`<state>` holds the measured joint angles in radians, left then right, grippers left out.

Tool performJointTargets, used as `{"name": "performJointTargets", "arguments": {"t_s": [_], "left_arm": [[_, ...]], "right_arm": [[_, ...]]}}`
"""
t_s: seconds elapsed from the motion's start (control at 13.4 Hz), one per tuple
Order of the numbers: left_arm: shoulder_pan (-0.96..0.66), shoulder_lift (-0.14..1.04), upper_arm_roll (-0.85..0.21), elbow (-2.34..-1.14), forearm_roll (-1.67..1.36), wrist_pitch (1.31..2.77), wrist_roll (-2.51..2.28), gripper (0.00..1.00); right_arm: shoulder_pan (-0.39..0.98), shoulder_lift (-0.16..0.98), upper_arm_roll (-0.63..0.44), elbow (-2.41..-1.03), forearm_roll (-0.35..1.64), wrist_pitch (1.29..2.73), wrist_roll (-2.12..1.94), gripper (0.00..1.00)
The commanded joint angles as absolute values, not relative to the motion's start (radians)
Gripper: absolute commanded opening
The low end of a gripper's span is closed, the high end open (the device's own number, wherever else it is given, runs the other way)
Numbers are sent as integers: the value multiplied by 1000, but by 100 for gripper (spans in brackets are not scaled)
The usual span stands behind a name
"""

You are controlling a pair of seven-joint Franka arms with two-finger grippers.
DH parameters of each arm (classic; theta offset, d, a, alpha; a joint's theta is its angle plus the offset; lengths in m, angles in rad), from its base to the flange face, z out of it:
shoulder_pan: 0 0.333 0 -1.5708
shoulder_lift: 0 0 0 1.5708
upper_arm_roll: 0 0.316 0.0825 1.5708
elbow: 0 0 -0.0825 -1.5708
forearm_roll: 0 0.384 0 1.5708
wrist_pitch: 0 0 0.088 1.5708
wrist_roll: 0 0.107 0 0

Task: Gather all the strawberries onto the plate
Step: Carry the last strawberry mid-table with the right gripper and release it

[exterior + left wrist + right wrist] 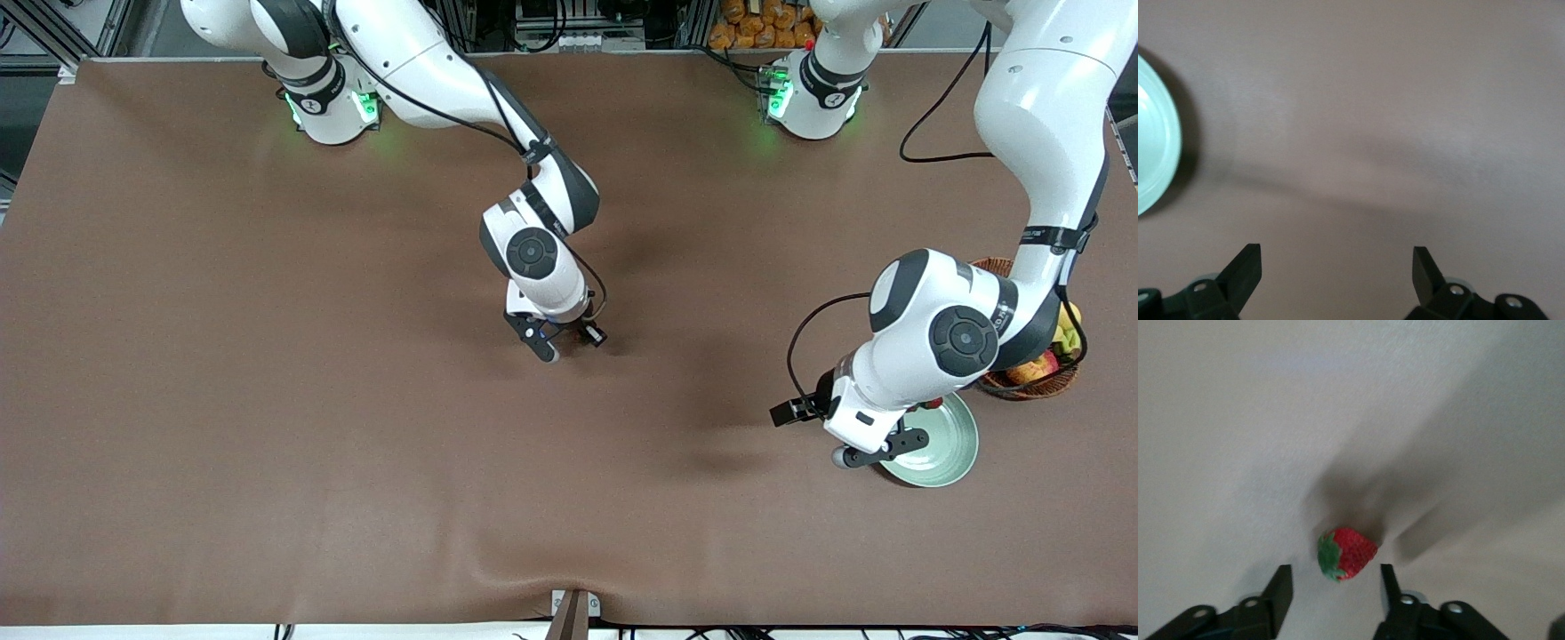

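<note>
My surface (267,400) is covered in a matt brown sheet, smooth but slightly rippled at the edge nearest the front camera. The plate (953,453) is glossy pale mint, looking like glazed ceramic or hard plastic, with bright highlights on its rim. The strawberry (1346,554) has dull, pitted red skin and a soft green cap. My arms' shells are glossy white plastic; my jaws are matt black plastic. The basket (1036,384) is rough brown wicker.
</note>
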<state>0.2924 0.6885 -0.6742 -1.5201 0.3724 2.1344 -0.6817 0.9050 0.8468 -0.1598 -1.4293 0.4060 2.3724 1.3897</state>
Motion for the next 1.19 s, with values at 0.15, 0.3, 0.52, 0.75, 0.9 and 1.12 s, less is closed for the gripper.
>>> {"name": "performJointTargets", "arguments": {"t_s": [0.15, 0.3, 0.52, 0.75, 0.9, 1.12], "left_arm": [[180, 710, -664, -1522, 388, 2187, -758, 100], [83, 727, -615, -1497, 388, 2201, -817, 100], [-101, 771, -508, -1462, 385, 2247, -961, 100], [-288, 778, -405, -1462, 382, 2305, -1156, 100], [-356, 796, -391, -1453, 376, 2319, -1308, 100], [-409, 824, -391, -1453, 377, 2344, -1474, 100]], "right_arm": [[815, 832, -193, -1248, 394, 2063, 1410, 100], [763, 824, -207, -1197, 396, 1947, 1378, 100], [666, 793, -213, -1155, 396, 1812, 1242, 100], [576, 729, -213, -1155, 396, 1724, 1085, 100], [522, 678, -213, -1163, 391, 1680, 978, 100], [439, 634, -235, -1166, 391, 1574, 797, 100]]}}
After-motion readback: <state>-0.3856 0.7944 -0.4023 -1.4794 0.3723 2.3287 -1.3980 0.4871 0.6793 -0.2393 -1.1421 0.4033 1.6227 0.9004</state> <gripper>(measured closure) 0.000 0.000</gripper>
